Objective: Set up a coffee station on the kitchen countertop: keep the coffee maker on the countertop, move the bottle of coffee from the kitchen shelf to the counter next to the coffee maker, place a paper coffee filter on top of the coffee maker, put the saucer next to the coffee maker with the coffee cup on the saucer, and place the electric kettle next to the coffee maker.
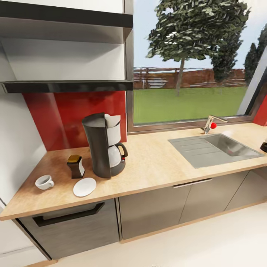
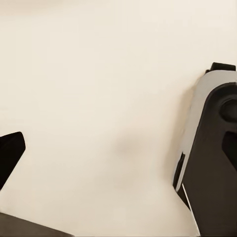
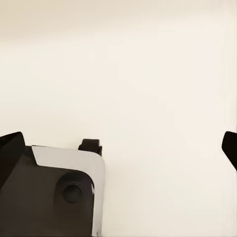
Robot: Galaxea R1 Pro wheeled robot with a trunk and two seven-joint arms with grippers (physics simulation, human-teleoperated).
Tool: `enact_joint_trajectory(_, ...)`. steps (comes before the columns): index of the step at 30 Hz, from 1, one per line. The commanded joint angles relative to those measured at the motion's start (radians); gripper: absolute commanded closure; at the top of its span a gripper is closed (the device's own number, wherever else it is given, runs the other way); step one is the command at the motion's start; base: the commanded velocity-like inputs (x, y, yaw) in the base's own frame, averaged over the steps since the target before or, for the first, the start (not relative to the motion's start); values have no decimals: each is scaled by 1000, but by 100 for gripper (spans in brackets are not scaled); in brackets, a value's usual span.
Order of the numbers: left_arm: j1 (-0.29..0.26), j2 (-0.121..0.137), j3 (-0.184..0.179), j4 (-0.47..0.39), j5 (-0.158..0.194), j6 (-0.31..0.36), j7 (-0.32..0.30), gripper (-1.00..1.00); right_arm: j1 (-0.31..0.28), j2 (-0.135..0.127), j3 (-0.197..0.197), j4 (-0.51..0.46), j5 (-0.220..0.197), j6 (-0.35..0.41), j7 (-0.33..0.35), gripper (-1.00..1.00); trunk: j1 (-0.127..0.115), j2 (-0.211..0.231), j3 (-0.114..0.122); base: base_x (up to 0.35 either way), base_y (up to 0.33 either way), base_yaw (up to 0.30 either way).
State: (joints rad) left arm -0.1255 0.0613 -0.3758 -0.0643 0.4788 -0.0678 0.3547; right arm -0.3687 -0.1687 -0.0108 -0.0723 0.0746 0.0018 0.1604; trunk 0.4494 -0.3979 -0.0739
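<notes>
I am logging the desk [image 1: 155, 167]: coffee maker [image 1: 105, 148] standing, filter on top; coffee bottle [image 1: 76, 166] just beside it; saucer [image 1: 84, 187] lying bare; coffee cup [image 1: 44, 182] sitting apart. The cup looks light, rigid and breakable; I am judging its handle or rim the best hold. Both claws are hanging wide, holding nothing.

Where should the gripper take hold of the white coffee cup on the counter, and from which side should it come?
The cup stands upright and alone on the counter, apart from the saucer. Its small handle points toward the saucer. Probably best to come from above and pinch the rim on the side away from the handle, one finger inside and one outside: the open mouth faces up and nothing crowds it.
</notes>
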Motion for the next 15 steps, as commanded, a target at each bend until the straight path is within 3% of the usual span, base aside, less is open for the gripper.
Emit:
enact_joint_trajectory(1, 0, 1, -8, 14, 14, -7, 4, -100, -1, 2, -1, 2, 9, 1, 3, -100, 1, -2, -2, 40, -81, -282)
enact_joint_trajectory(6, 0, -6, -7, 27, 13, -10, 6, -100, -1, 30, 2, 11, 14, 3, 2, -100, 1, -2, -3, 80, -198, -243)
enact_joint_trajectory(15, 15, 2, -5, 32, 18, -10, 6, -100, -1, 31, 6, 13, 17, 4, -4, -100, 1, -2, -3, 152, -256, -9)
